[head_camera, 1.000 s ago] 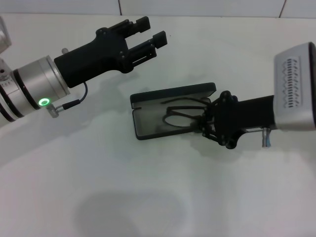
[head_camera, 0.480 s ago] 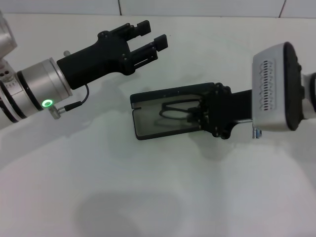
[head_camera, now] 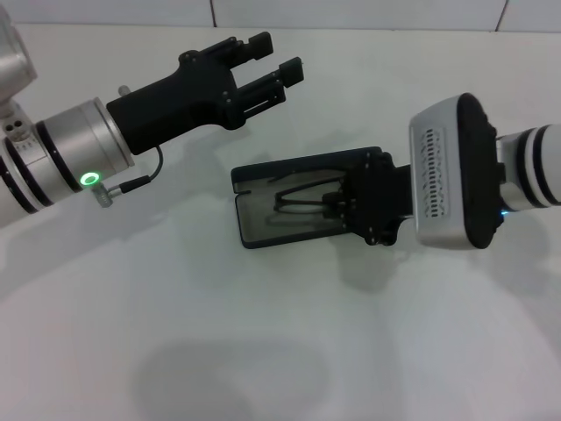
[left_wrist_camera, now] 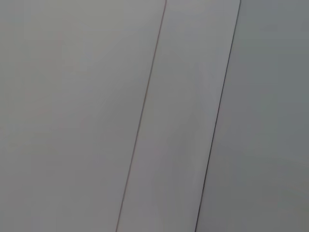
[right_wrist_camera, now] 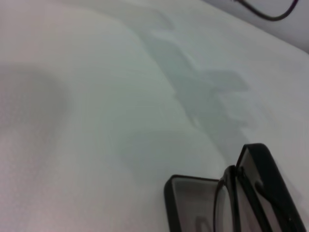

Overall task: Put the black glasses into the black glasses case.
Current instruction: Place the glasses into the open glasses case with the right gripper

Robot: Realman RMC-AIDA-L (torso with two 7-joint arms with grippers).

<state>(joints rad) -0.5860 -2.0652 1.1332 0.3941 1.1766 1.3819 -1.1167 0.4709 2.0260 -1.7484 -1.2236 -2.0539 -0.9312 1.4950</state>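
Your right gripper (head_camera: 337, 209) reaches in from the right with its fingers closed on the thin black-framed glasses with clear rounded lenses (head_camera: 302, 198), holding them at the end nearest the wrist while the frame runs out ahead of the fingertips. The glasses sit over the grey-lined tray of the flat matte black hinged glasses case with rounded corners (head_camera: 263, 221), which lies open on the plain white table (head_camera: 263, 351) directly under and ahead of those fingers. The case's lid stands up along the far edge, just beyond the fingertips, and the tray spreads toward you below them. You cannot tell from the head view whether the frame already rests on the lining or hangs just above it. In the right wrist view the open case (right_wrist_camera: 190, 193) shows with the lid raised beside the tray and a lens rim of the glasses (right_wrist_camera: 223, 203) arching across the hinge line. Your left gripper (head_camera: 267, 63) hovers well apart from the case, up and to the far left of it, its two black fingers spread wide and holding nothing. The left wrist view shows only pale wall panels (left_wrist_camera: 188, 116) with dark seams.
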